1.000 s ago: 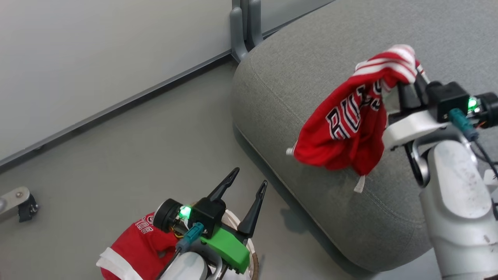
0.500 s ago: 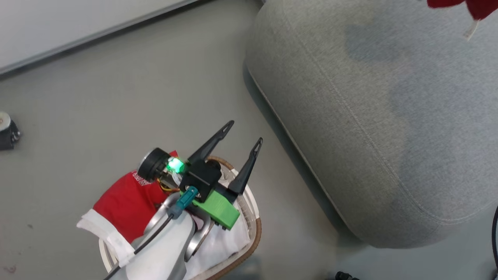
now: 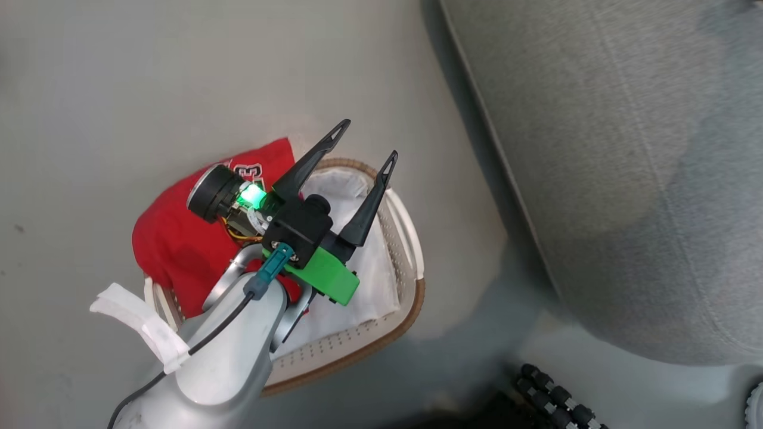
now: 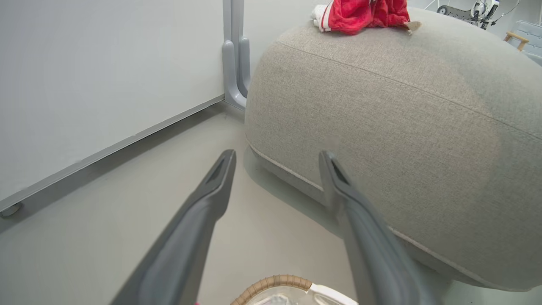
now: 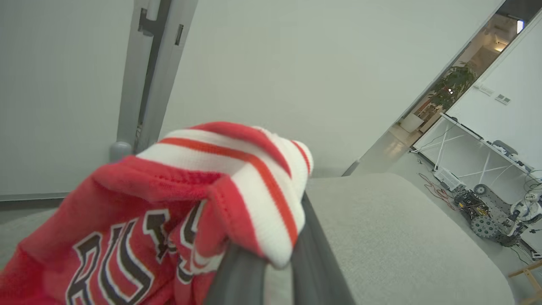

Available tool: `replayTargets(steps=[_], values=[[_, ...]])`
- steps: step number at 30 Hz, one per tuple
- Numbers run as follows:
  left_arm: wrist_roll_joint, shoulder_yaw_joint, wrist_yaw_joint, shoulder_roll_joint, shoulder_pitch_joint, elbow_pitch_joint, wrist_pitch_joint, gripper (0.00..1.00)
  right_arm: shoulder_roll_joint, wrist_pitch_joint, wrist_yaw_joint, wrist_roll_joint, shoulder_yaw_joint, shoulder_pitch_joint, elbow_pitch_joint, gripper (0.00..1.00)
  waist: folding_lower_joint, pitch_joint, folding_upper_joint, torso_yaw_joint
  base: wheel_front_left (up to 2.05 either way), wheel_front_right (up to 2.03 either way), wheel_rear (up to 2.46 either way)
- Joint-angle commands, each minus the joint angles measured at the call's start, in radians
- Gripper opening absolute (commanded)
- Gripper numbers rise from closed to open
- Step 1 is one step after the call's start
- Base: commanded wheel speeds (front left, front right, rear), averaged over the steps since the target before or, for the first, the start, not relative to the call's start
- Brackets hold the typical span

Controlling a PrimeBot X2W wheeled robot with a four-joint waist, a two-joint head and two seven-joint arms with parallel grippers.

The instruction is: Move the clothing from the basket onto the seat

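Note:
A red garment (image 3: 173, 238) with a white-edged "3" showing lies in the basket (image 3: 411, 298) and spills over its left rim. The basket's white liner (image 3: 369, 280) is bare on the right side. My left gripper (image 3: 368, 140) hovers open above the basket, nothing between its fingers; in the left wrist view this gripper (image 4: 277, 154) points at the grey seat (image 4: 402, 127). My right gripper (image 5: 275, 250) is shut on the striped red garment (image 5: 169, 203) with dark letters. That garment (image 4: 360, 15) hangs at the seat's top.
The seat (image 3: 626, 149) stands right of the basket with a strip of grey floor between them. A wall with a grey post (image 4: 235, 55) runs behind. A dark ribbed part (image 3: 554, 396) sits at the bottom right. A white fabric band (image 3: 140, 325) lies by my left forearm.
The head camera has tilted down toward the basket, so the right gripper and its striped garment have left that view. My left gripper stays open over the basket.

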Motion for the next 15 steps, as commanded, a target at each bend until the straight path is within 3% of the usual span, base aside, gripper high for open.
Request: replayTargets(steps=[1, 8, 10, 11, 12, 15], values=[[0.009, -0.001, 0.005, 0.005, -0.015, -0.004, 0.0, 1.0, 0.004, -0.008, -0.001, -0.011, -0.014, 0.026, 0.017, 0.0, -0.0003, 0.087, -0.0001, 0.058, 0.0, 0.0, 0.0], [-0.001, -0.016, 0.007, -0.003, 0.007, 0.007, -0.001, 1.0, 0.038, -0.009, -0.001, -0.041, -0.077, 0.128, 0.036, 0.02, -0.0003, 0.085, -0.0001, 0.047, 0.0, 0.0, 0.0], [-0.003, -0.019, 0.007, -0.009, 0.008, 0.008, -0.001, 1.0, 0.049, -0.009, -0.001, -0.043, -0.087, 0.153, 0.021, 0.36, -0.0003, 0.077, -0.0001, 0.043, 0.0, 0.0, 0.0], [-0.004, -0.021, 0.007, -0.011, 0.008, 0.01, -0.001, 1.0, 0.054, -0.009, -0.001, -0.042, -0.09, 0.169, 0.01, 0.84, -0.0003, 0.071, -0.0001, 0.042, 0.0, 0.0, 0.0], [-0.005, -0.022, 0.007, -0.012, 0.008, 0.013, -0.001, 1.0, 0.059, -0.009, -0.001, -0.04, -0.093, 0.183, 0.0, 1.0, -0.0003, 0.066, -0.0001, 0.04, 0.0, 0.0, 0.0], [-0.01, -0.023, 0.007, -0.016, 0.013, 0.018, -0.001, 1.0, 0.078, -0.008, -0.001, -0.038, -0.101, 0.235, -0.025, 1.0, -0.0003, 0.039, -0.0001, 0.04, 0.0, 0.0, 0.0]])
